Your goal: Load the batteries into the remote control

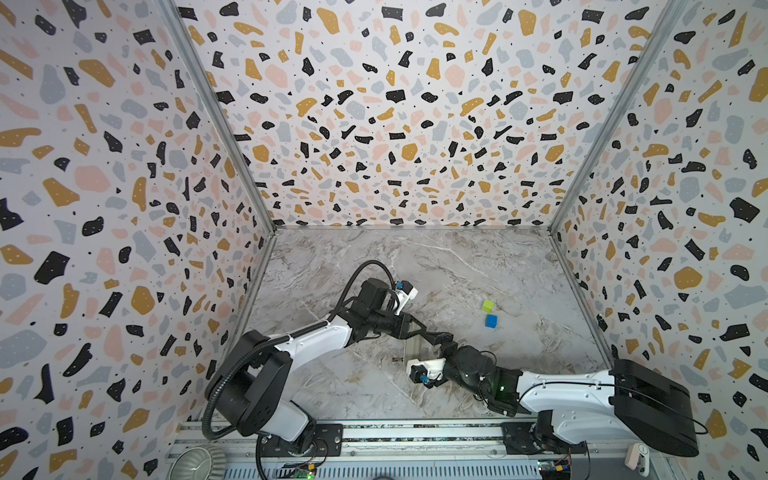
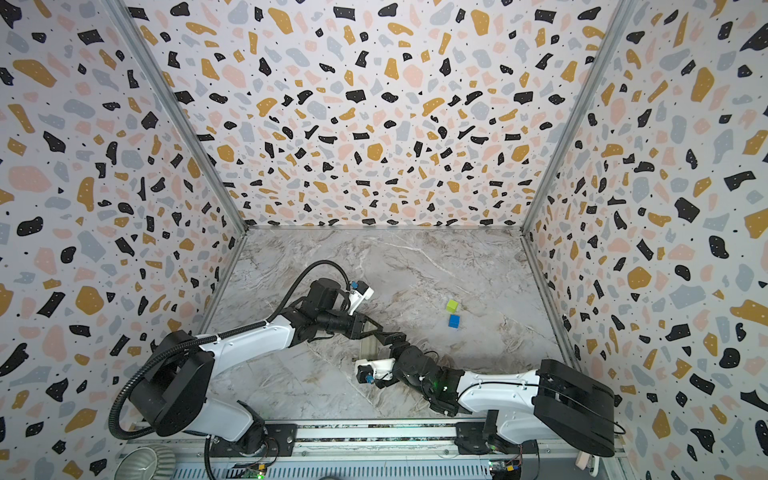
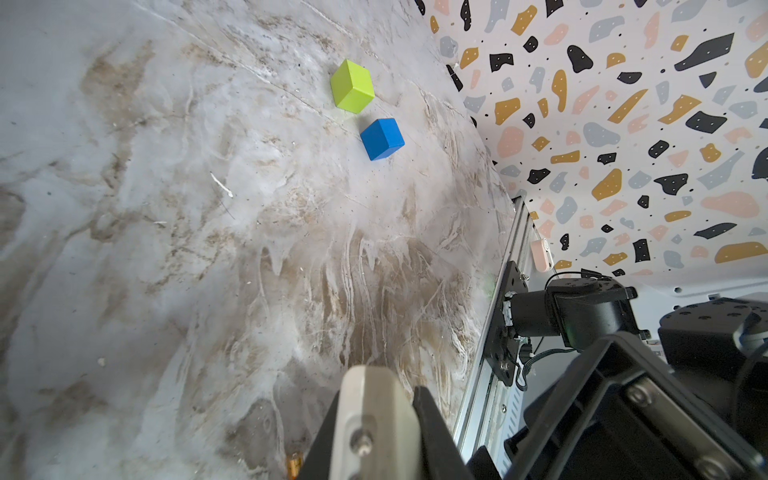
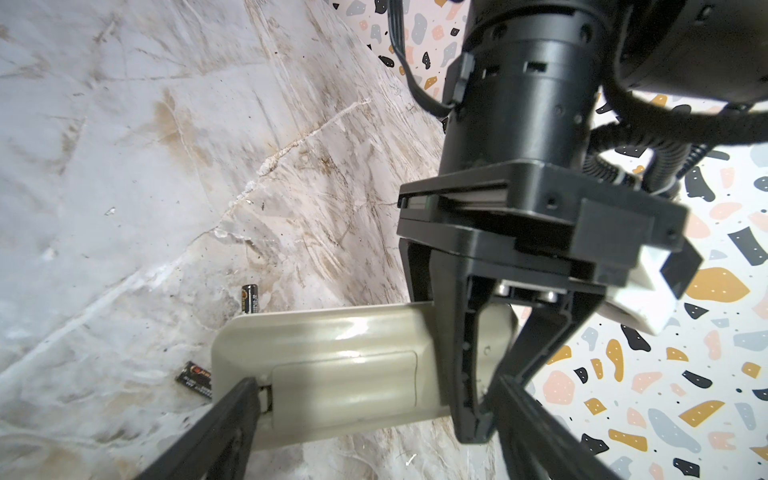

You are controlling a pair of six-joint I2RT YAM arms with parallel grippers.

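Note:
The remote control [image 4: 345,365], cream-white, shows its back with the battery cover closed. My left gripper [image 4: 492,374] is shut on one end of it, and that end [image 3: 374,411] sits between the black fingers [image 3: 428,419]. My right gripper [image 4: 376,384] is open and straddles the cover, one fingertip [image 4: 249,390] at the cover's latch. Two dark batteries lie on the marble beside the remote, one [image 4: 249,300] near its long edge, one [image 4: 195,377] by its corner. In both top views the grippers meet over the remote [image 1: 411,347] [image 2: 368,348] at front centre.
A green cube [image 1: 488,306] and a blue cube [image 1: 491,321] sit on the table behind the right arm. Patterned walls close three sides. A metal rail [image 1: 374,434] runs along the front, with a ribbed bowl [image 1: 195,461] at its left.

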